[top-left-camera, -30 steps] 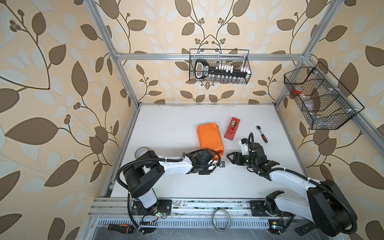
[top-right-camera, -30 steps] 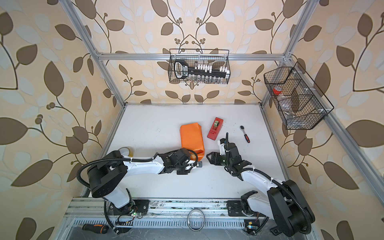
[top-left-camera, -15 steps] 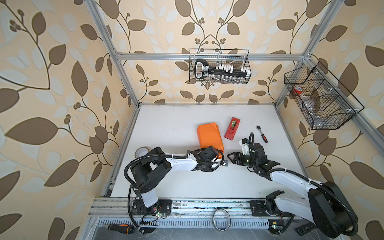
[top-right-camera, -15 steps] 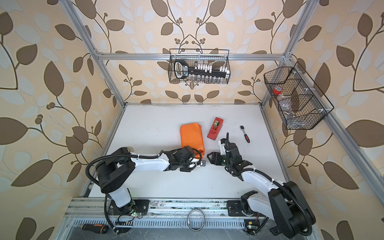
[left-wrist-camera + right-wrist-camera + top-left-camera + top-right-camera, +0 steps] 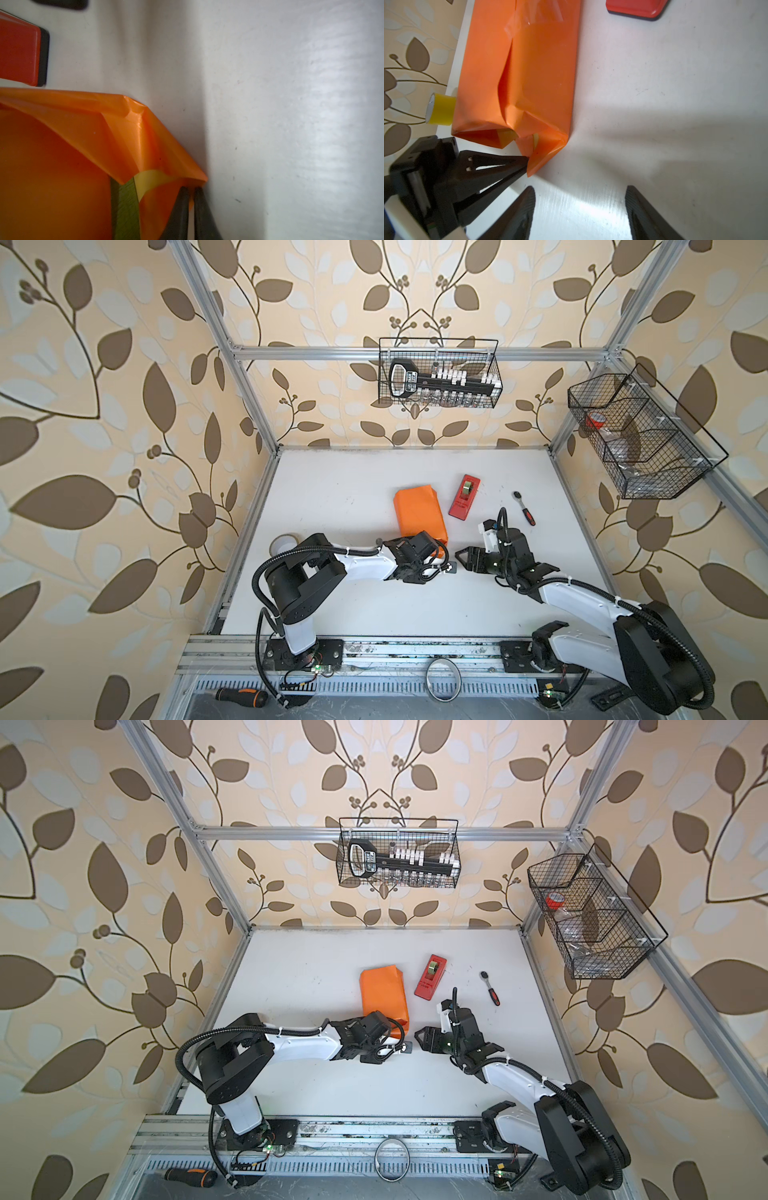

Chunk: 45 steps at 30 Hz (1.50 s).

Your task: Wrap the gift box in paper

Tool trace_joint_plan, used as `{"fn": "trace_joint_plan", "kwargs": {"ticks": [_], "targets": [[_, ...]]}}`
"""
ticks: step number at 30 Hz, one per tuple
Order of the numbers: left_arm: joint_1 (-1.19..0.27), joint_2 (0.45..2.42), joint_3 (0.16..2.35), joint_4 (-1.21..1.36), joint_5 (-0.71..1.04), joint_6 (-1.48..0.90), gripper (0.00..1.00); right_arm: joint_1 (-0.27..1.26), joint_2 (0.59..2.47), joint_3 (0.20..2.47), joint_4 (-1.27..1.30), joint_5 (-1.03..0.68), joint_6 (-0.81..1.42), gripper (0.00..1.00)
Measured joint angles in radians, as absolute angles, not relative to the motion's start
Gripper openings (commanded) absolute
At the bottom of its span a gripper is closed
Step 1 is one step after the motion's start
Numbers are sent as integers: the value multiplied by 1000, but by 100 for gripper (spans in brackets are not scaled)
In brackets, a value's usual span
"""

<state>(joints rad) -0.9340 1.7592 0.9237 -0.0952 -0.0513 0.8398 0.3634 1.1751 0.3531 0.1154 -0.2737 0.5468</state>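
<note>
On table (image 5: 332, 497) | paper (image 5: 417, 512) long axis near-to-far | left gripper (image 5: 527, 165) pinches near corner

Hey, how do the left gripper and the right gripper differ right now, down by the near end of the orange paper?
The left gripper is shut, pinching a corner flap of the paper; the right gripper is open with nothing between its jaws. The left gripper touches the paper; the right gripper is apart from it, over bare table. Both are black and tapered, and they point toward each other.
</note>
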Motion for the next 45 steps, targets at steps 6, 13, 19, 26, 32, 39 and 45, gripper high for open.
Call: {"fn": "trace_joint_plan", "kwargs": {"ticks": [6,13,19,26,32,39,45], "targets": [[-921,1759,924,-97,-32,839,2,377,1208,326,148,-292,569,67],[-896,1755,923,-93,6,834,0,465,1279,321,216,-299,614,50],[-872,1723,909,-75,46,827,0,545,1359,321,321,-298,664,35],[-855,1686,899,-64,84,815,12,594,1418,321,417,-279,711,31],[-850,1677,897,-62,149,760,32,553,1383,303,419,-254,722,30],[-859,1703,897,-37,148,669,38,476,1269,259,391,-232,714,30],[-874,1753,897,-17,127,618,35,466,1264,241,385,-232,710,30]]}}
